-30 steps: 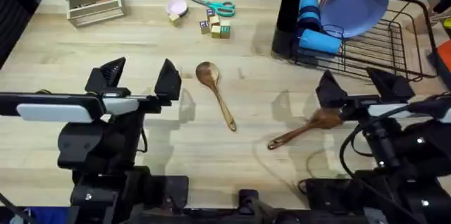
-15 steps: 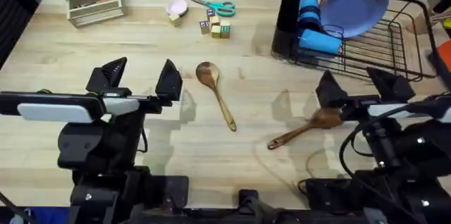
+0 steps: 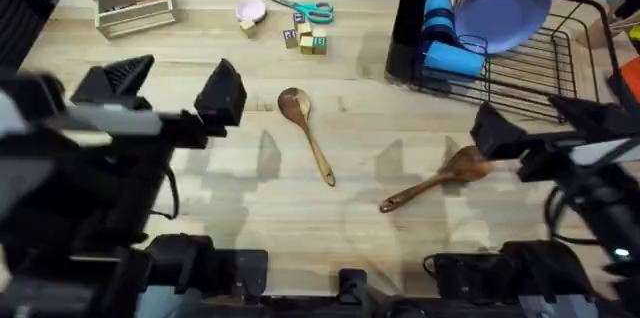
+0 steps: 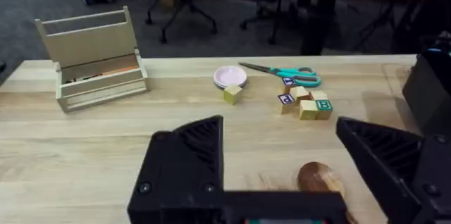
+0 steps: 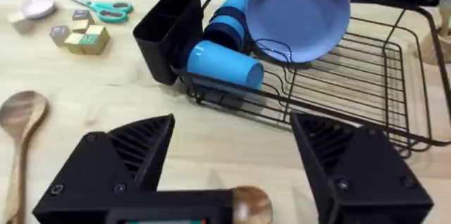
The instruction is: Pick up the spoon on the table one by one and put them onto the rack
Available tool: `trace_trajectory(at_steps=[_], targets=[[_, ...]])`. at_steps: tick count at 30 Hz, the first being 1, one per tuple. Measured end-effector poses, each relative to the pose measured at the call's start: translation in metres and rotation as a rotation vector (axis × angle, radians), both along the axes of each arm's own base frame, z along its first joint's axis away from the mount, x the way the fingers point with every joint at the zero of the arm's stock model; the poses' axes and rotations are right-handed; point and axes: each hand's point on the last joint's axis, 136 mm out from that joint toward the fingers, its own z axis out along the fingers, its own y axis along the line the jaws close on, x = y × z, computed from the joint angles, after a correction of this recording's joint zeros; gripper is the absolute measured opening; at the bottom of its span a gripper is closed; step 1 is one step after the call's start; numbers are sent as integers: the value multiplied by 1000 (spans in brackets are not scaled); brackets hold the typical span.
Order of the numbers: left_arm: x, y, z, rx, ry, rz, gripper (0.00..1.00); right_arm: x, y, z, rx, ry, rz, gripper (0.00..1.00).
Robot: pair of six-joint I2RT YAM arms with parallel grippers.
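Right end effector is hovering released, and we are raising it away from the nearer spoon.

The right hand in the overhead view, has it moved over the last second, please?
Yes. The right hand has shifted rightward and slightly toward the arms' bases, judged against the brown wooden spoon lying by it: its near finger, which overlapped the spoon's bowl, now sits just right of it.

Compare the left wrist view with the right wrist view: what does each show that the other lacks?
Left wrist alone: the beige box-like stand and the open left hand.

Right wrist alone: the black wire rack with its blue cups and plates, plus the open right hand.

Both: scissors, letter blocks, the small pink dish, a wooden spoon and the table.
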Motion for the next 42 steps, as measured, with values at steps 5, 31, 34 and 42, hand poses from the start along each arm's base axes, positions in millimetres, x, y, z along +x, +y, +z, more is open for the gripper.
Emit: trace_trajectory(at_steps=[5,31,34,42], targets=[[8,-2,22,-1,107,-8,993,-6,0,30,-2,79,1,995],[63,-2,94,-2,546,-11,993,42,0,112,-4,455,3,996],[62,-2,90,-2,563,-11,993,42,0,112,-4,454,3,996],[61,-2,88,-2,574,-11,993,42,0,112,-3,456,3,996]])
